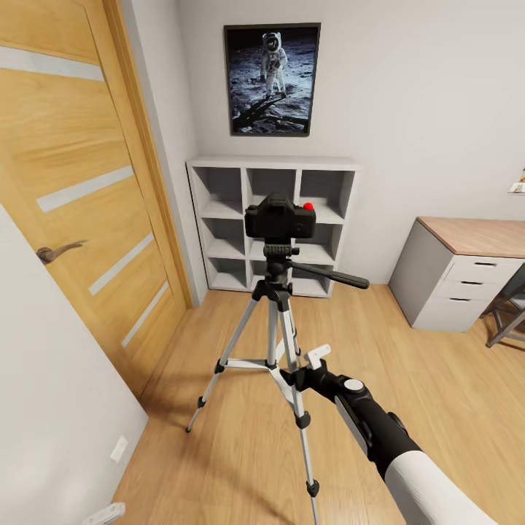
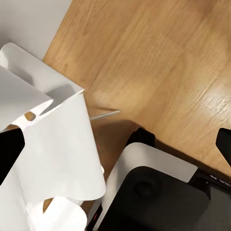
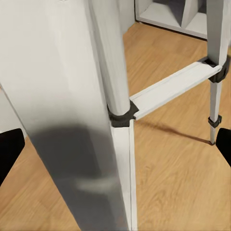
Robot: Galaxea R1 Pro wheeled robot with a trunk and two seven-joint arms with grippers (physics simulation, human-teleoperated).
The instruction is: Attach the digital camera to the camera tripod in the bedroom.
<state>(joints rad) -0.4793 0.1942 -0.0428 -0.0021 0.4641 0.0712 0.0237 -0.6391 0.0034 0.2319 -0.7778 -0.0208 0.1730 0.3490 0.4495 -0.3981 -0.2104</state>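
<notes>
The black digital camera point(image 1: 279, 219), its red spot point(image 1: 308, 206) at the top corner, sits on the head of the camera tripod point(image 1: 273, 292). The long black pan handle point(image 1: 328, 275) sticks out to the right. My right gripper point(image 1: 299, 359) is low by the tripod's near leg, open; in the right wrist view its black fingertips point(image 3: 9, 151) stand far apart with a silver leg point(image 3: 120, 72) and a cross brace point(image 3: 168, 86) between and beyond them. In the left wrist view my left gripper point(image 2: 115, 144) is open over the plank floor, holding nothing.
An oak door point(image 1: 73, 219) fills the left side, and a white wall corner point(image 1: 51, 408) is close beside me. The white cube shelf point(image 1: 226, 211) stands behind the tripod under an astronaut picture point(image 1: 271, 79). A drawer desk point(image 1: 459, 277) is at the right.
</notes>
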